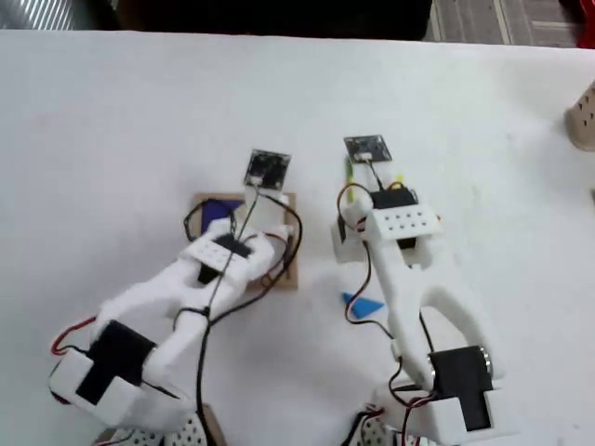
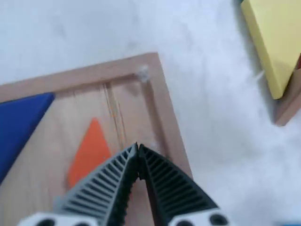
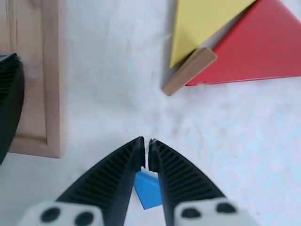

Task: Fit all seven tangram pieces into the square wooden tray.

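The square wooden tray [image 2: 162, 94] holds an orange piece [image 2: 89, 150] and a dark blue piece [image 2: 19, 127]. My left gripper [image 2: 138, 148] is shut with nothing in it, just above the tray floor beside the orange piece and near a tray corner. My right gripper [image 3: 146, 143] is shut and empty over bare table beside the tray [image 3: 51, 94]. A light blue piece [image 3: 148, 190] lies on the table under its fingers. Ahead of it a yellow triangle [image 3: 207, 23] overlaps a red triangle [image 3: 258, 52] and a plain wooden piece [image 3: 190, 70].
In the high view the left arm [image 1: 223, 260] covers most of the tray [image 1: 290, 274], and the right arm [image 1: 400, 232] stands right of it, with the light blue triangle [image 1: 363, 305] at its side. A perforated brown object [image 1: 584, 116] sits at the table's right edge.
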You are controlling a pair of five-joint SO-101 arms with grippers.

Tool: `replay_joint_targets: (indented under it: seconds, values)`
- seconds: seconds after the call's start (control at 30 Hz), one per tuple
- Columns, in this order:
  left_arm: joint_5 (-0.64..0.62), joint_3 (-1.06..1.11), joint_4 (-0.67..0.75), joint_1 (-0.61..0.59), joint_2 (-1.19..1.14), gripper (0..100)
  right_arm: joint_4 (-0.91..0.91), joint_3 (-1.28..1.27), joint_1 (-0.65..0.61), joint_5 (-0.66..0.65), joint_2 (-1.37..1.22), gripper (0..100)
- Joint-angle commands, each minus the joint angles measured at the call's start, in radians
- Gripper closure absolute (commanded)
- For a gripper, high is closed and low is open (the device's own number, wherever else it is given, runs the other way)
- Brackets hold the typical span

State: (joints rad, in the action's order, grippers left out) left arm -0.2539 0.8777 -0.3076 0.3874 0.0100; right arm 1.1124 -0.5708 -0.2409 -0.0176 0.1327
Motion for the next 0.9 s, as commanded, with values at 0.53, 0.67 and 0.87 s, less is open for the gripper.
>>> replay_joint_targets:
  seconds: [0.53,0.67,0.87]
  values:
    - [0.002,0.170,-0.038,-0.156,0.245,98,-0.030,0.005,0.008,-0.017,0.031,97.8]
    - [0.002,0.170,-0.038,-0.154,0.260,98,-0.028,0.005,0.008,-0.017,0.031,97.8]
    - [0.000,0.126,-0.012,-0.154,0.246,98,-0.028,0.005,0.007,-0.017,0.031,97.8]
